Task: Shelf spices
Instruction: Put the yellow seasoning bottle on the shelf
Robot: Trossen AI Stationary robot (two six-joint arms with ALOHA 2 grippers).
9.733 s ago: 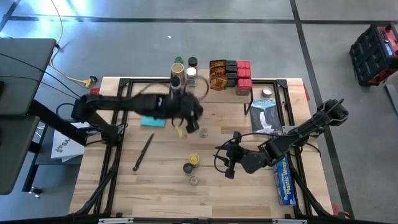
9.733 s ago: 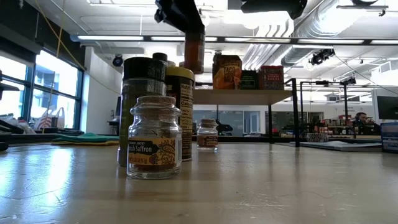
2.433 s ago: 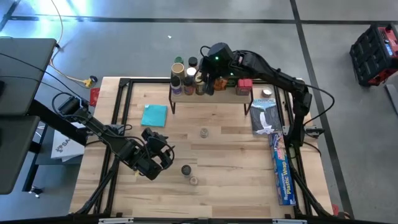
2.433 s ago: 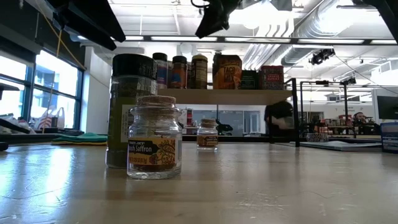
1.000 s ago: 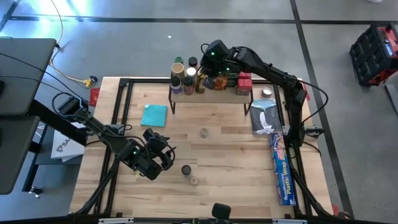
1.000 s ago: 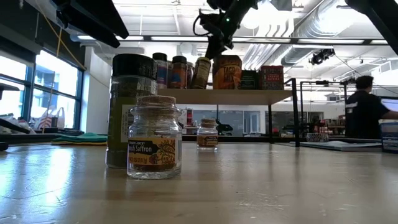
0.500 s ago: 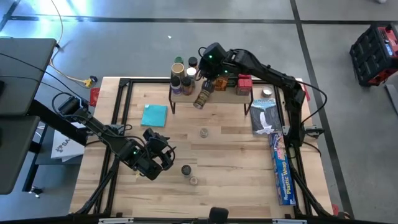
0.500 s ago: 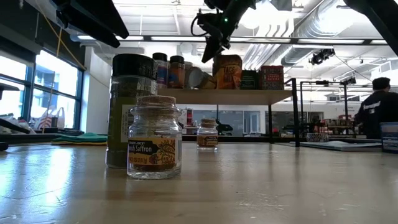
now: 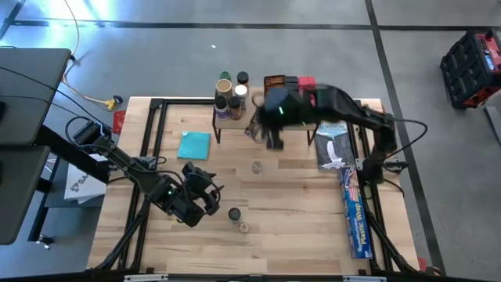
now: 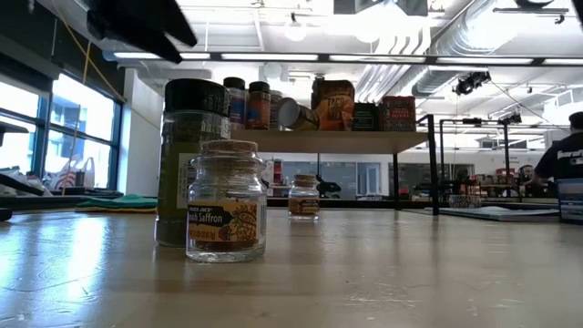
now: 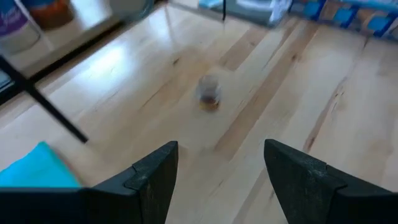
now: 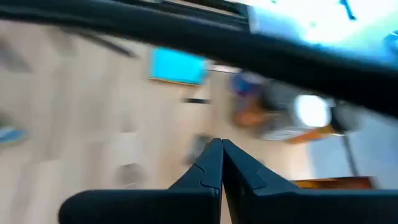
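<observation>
The shelf [image 9: 232, 119] stands at the table's far middle with spices on it: upright jars [image 9: 225, 86], orange-brown packets [image 10: 332, 105] and red boxes [image 9: 306, 82]. One jar [image 10: 293, 114] lies tipped on the shelf's near part, its pale lid facing the near edge. Three small jars [image 9: 256, 167] [image 9: 234, 213] [image 9: 243, 227] stand on the table. My right gripper [image 9: 274, 141] is shut, empty and blurred, just in front of the shelf. My left gripper [image 9: 210, 194] hangs open at the near left, beside the jars; in its wrist view its fingers [image 11: 155, 180] point at the far small jar [image 11: 209, 93].
A teal cloth [image 9: 194, 145] lies left of the shelf's front. A long blue plastic-wrap box [image 9: 356, 219] and a flat sheet [image 9: 335, 147] lie along the right side. Bare wood spreads between the shelf and the near jars. A person shows far off in the room [image 10: 560, 150].
My right gripper, now shut, has swung from the table's near centre up to the shelf's jars. The jar it stood at has tipped over and now lies on its side on the shelf, lid toward the near edge.
</observation>
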